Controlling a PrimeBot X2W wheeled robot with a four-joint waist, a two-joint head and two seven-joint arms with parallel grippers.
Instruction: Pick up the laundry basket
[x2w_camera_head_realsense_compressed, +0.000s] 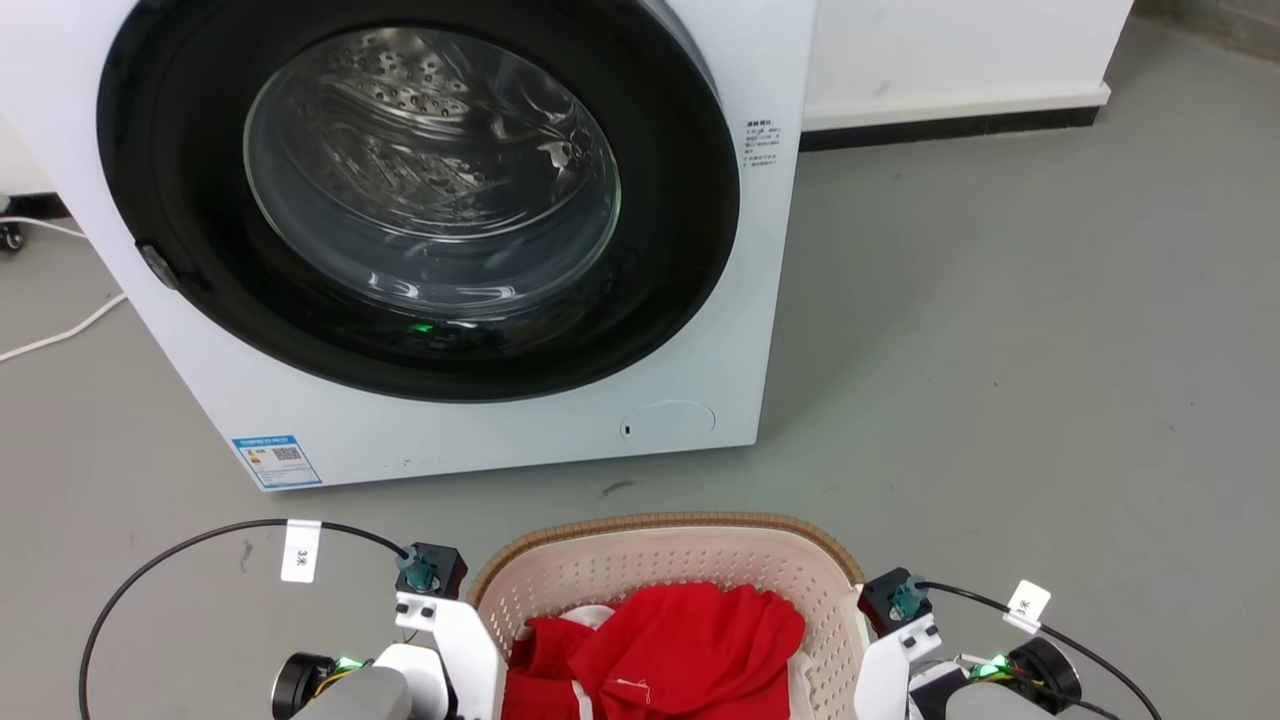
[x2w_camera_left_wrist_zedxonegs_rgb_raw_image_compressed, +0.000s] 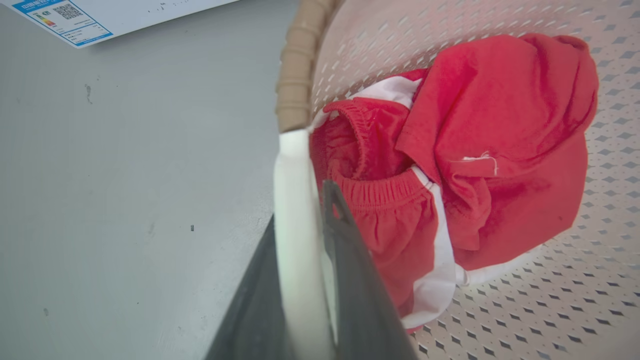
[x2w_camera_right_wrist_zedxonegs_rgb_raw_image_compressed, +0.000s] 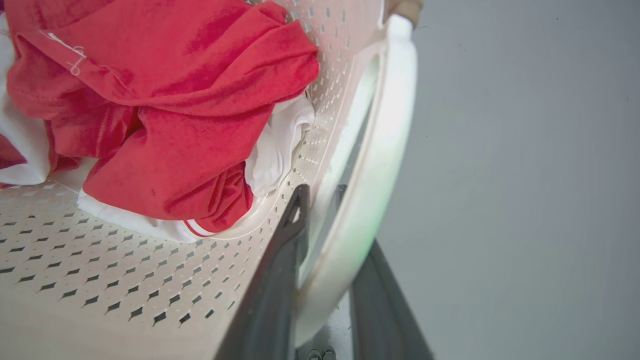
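Observation:
The laundry basket (x2w_camera_head_realsense_compressed: 660, 525) is cream, perforated plastic with a brown woven-look rim, at the bottom centre of the head view between my two arms. Red and white clothes (x2w_camera_head_realsense_compressed: 680, 640) lie inside it. In the left wrist view my left gripper (x2w_camera_left_wrist_zedxonegs_rgb_raw_image_compressed: 300, 210) is shut on the basket's white side handle (x2w_camera_left_wrist_zedxonegs_rgb_raw_image_compressed: 292, 175), one dark finger on each side of the bar. In the right wrist view my right gripper (x2w_camera_right_wrist_zedxonegs_rgb_raw_image_compressed: 335, 225) is shut on the opposite white handle (x2w_camera_right_wrist_zedxonegs_rgb_raw_image_compressed: 385, 125) in the same way. The clothes (x2w_camera_left_wrist_zedxonegs_rgb_raw_image_compressed: 490, 150) (x2w_camera_right_wrist_zedxonegs_rgb_raw_image_compressed: 165, 100) rest on the basket's floor (x2w_camera_left_wrist_zedxonegs_rgb_raw_image_compressed: 575, 310) (x2w_camera_right_wrist_zedxonegs_rgb_raw_image_compressed: 100, 280).
A white washing machine (x2w_camera_head_realsense_compressed: 720, 330) with its round glass door (x2w_camera_head_realsense_compressed: 430, 180) shut stands just beyond the basket. Bare grey floor (x2w_camera_head_realsense_compressed: 1000, 400) spreads to the right. A white wall base (x2w_camera_head_realsense_compressed: 950, 110) runs behind, and a white cable (x2w_camera_head_realsense_compressed: 60, 335) lies on the floor at the left.

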